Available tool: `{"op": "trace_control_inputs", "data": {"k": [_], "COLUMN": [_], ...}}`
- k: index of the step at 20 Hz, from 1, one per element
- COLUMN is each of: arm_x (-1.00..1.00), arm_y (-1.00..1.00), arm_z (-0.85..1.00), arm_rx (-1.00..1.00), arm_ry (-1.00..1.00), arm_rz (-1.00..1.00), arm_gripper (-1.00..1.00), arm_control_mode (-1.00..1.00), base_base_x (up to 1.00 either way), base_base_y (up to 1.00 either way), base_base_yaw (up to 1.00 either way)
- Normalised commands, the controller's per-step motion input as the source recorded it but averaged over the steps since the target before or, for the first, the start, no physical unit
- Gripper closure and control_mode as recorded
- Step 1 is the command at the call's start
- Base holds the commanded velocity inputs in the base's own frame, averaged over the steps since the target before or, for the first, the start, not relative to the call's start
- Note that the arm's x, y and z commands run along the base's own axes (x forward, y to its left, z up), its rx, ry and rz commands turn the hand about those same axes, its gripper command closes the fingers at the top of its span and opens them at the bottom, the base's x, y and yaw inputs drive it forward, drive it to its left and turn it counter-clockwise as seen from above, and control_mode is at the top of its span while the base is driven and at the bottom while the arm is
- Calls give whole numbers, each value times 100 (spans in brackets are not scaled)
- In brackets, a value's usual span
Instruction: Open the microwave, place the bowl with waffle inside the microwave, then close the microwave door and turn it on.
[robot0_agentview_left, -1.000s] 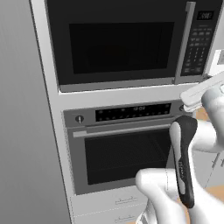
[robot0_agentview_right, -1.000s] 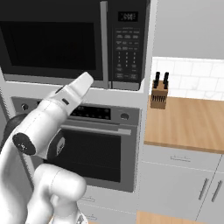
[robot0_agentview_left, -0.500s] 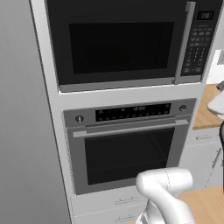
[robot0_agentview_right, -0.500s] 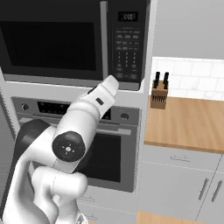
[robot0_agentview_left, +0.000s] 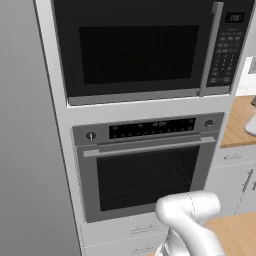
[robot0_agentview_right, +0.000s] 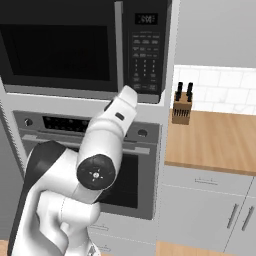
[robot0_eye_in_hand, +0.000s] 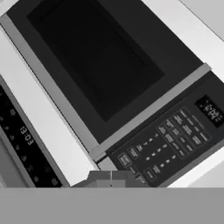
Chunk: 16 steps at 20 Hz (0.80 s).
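Observation:
The microwave (robot0_agentview_left: 140, 47) sits high in the wall, a black box with its microwave door (robot0_agentview_left: 135, 50) flat shut. Its vertical silver bar handle (robot0_agentview_left: 215, 47) stands beside the keypad strip (robot0_agentview_left: 227, 50). In the right base view the same microwave (robot0_agentview_right: 60, 50) and keypad (robot0_agentview_right: 145, 55) show, and my white forearm (robot0_agentview_right: 115, 125) reaches up toward the microwave's lower right corner. In the hand view, rolled sideways, my gripper (robot0_eye_in_hand: 111, 178) points at the keypad (robot0_eye_in_hand: 166, 144) just below the handle (robot0_eye_in_hand: 148, 111). Its fingertips sit close together with nothing between them. The bowl is out of view.
A steel-fronted oven (robot0_agentview_left: 145, 170) with a horizontal handle sits directly under the microwave. To the right runs a wooden counter (robot0_agentview_right: 215, 142) with a knife block (robot0_agentview_right: 182, 107) against white tiles. A tall grey panel (robot0_agentview_left: 25, 150) stands at the left.
My arm has shifted right along the microwave's lower edge toward the microwave's keypad. The microwave door stays shut.

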Motion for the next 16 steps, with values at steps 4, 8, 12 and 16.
{"op": "trace_control_inputs", "data": {"k": [4, 8, 12, 16], "arm_x": [55, 47, 32, 27], "arm_y": [5, -4, -19, -20], "arm_z": [-12, 0, 0, 0], "arm_rx": [-22, -8, 0, 0], "arm_ry": [8, 14, 8, 0], "arm_rz": [-8, -1, 0, 0], "arm_gripper": [100, 100, 100, 100], "arm_control_mode": [-100, -100, -100, -100], "base_base_x": [0, 0, 0, 0], "base_base_y": [0, 0, 0, 0], "base_base_yaw": [0, 0, 0, 0]}}
